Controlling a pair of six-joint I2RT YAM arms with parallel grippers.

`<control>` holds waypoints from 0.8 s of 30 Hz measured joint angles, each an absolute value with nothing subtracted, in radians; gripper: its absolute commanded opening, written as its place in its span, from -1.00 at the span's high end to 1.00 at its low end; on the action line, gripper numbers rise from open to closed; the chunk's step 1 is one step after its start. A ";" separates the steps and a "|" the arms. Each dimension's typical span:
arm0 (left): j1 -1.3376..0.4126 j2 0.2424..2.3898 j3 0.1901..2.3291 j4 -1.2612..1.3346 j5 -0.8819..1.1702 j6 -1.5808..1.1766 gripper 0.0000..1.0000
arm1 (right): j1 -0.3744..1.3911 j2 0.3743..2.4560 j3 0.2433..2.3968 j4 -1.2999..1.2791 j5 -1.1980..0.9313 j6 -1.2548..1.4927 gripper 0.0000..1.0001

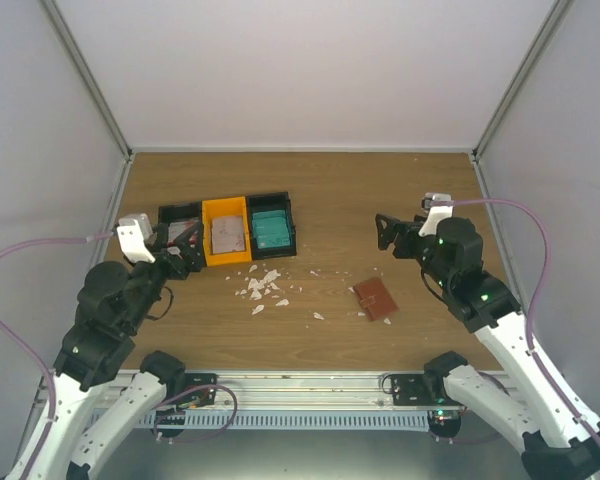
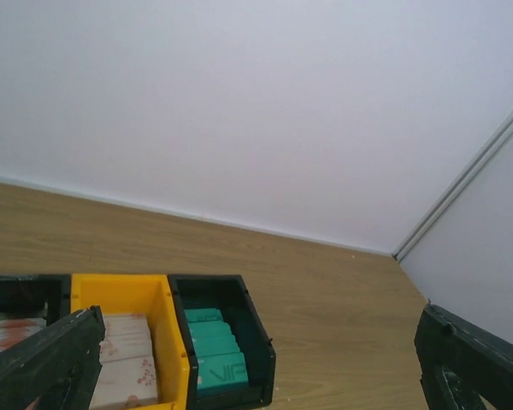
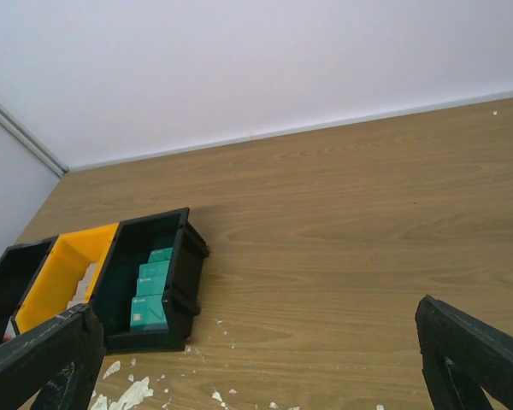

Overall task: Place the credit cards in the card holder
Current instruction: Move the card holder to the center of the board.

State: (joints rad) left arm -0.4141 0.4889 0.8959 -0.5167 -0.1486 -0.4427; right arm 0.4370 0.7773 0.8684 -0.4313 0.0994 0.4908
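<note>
The credit cards stand in three joined bins at the table's left. Teal cards (image 1: pixel 272 230) fill the right black bin and also show in the left wrist view (image 2: pixel 212 354) and right wrist view (image 3: pixel 150 295). Pale pinkish-grey cards (image 1: pixel 227 235) sit in the orange bin (image 2: pixel 120 292). Reddish cards (image 1: pixel 185 236) lie in the left black bin, partly hidden by my left gripper (image 1: pixel 177 256), which hovers open and empty at that bin's near edge. The reddish-brown card holder (image 1: pixel 376 298) lies on the table right of centre. My right gripper (image 1: pixel 391 232) is open and empty, raised behind the holder.
Several white scraps of debris (image 1: pixel 262 289) lie scattered in front of the bins and show in the right wrist view (image 3: pixel 128 397). White enclosure walls with metal corner posts (image 1: pixel 90 80) stand round the wooden table on three sides.
</note>
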 measured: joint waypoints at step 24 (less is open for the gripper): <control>-0.414 0.593 0.695 -0.453 -0.105 -0.310 -0.98 | 0.436 0.790 0.830 -0.381 -0.193 0.424 -0.99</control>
State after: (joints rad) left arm -0.4141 0.5930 0.6952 -0.4534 -0.1055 -0.3099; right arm 0.4362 0.7898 0.8303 -0.3805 -0.1928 0.4240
